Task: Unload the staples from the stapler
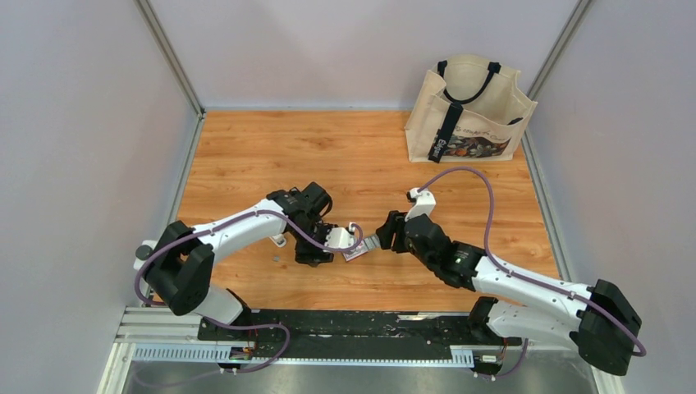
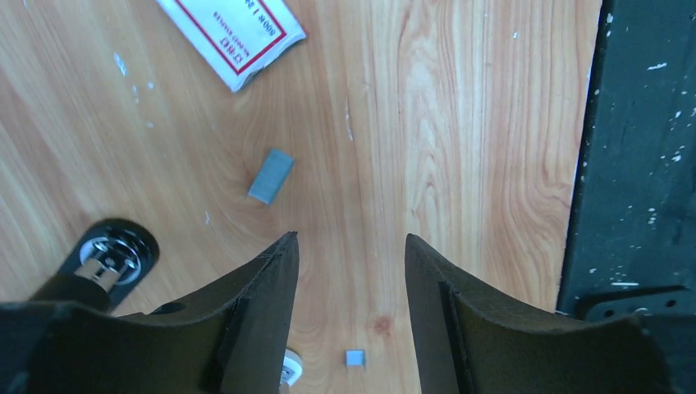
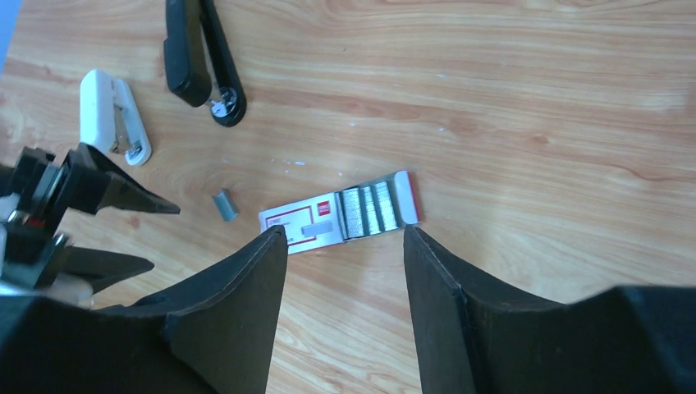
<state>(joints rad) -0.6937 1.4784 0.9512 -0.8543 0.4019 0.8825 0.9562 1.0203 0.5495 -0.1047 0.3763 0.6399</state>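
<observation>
Both arms meet mid-frame in the top view over the wooden table (image 1: 246,148).

- **Left end effector** (image 2: 349,240): released, jaws spread, nothing between them, pointing down at bare wood.
- **Right end effector** (image 3: 345,235): also released and empty. It hovers over the staple box (image 3: 304,222), whose tray is slid out toward the right and shows full rows.

**Task things**
- A grey staple strip (image 2: 271,175) lies loose on the table. In the left wrist view it is up and left of the left jaws and just below the box.
- A tiny staple fragment (image 2: 354,358) sits at the bottom of that view, between the jaws.
- The black stapler (image 3: 185,49) is at the upper left of the right wrist view. It is hinged open in a V with its metal end showing.
- The white stapler (image 3: 115,116) lies beside it, further left.
- I can't tell which stapler is the one meant, or whether either magazine has staples left in it.

**Step:** it looks late in the task, with staples already out on the table and nothing in either end effector.

**Next move:** probably take hold of the staple box. If any staples are left in the open magazine, one arm needs to pin the stapler while the other makes a fine pinch on a thin strip. The strip is easy to snap or flick away.

A tote bag (image 1: 469,111) stands at the upper right of the top view, well apart.
</observation>
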